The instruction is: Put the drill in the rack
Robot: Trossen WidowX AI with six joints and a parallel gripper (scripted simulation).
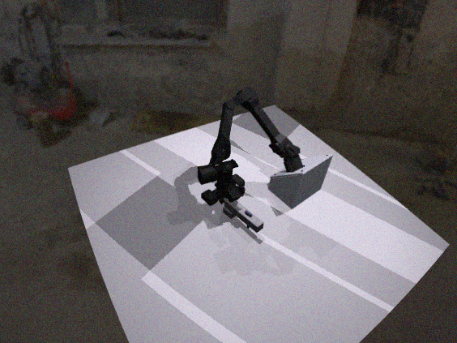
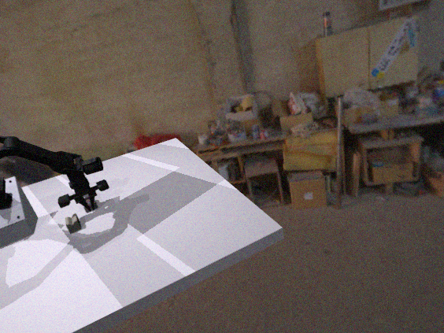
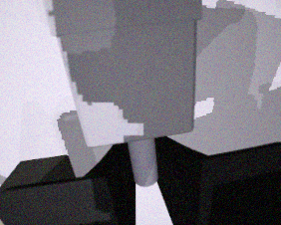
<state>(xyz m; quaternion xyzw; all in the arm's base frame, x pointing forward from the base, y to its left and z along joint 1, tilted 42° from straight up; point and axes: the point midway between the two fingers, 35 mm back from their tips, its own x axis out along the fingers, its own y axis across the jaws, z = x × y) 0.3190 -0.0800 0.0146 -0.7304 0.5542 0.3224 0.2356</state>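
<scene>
A long grey housing (image 1: 254,220) (image 3: 135,65) stands low on the table, with a small dark-blue key (image 1: 248,212) on its top; how deep the key sits cannot be told. The drill (image 3: 143,161), a short smooth grey cylinder, sticks out of the housing's end. My gripper (image 1: 222,201) (image 2: 90,209) (image 3: 138,134) is shut on the drill just outside that end, one black finger on each side. The rack (image 2: 73,223), a small block with a light V notch, stands beside the gripper in the exterior view; in the wrist view the left finger hides it.
My arm's base stands on a grey block (image 1: 309,187) (image 2: 20,231) on the robot's side of the table (image 1: 194,297) (image 2: 240,229). The arm arches from there over to the housing. Striped light and arm shadows lie across the table top. Table edges show in the top and exterior views.
</scene>
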